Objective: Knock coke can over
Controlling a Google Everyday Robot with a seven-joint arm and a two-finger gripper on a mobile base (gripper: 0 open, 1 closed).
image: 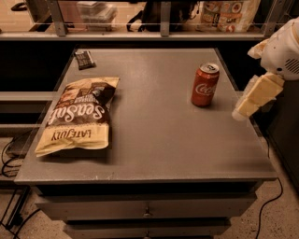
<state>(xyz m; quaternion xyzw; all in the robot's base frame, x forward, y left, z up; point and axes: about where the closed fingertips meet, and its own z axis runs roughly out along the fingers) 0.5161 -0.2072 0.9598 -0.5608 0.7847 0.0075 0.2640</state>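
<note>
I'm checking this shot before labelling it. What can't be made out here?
All in the camera view:
The hand sits right of the can, apart from it, by the table's right edge; its arm is cut off by the frame's right edge.
Dark packet, back left: print too small to read.
Goods behind the table: cut off by the top edge.
</note>
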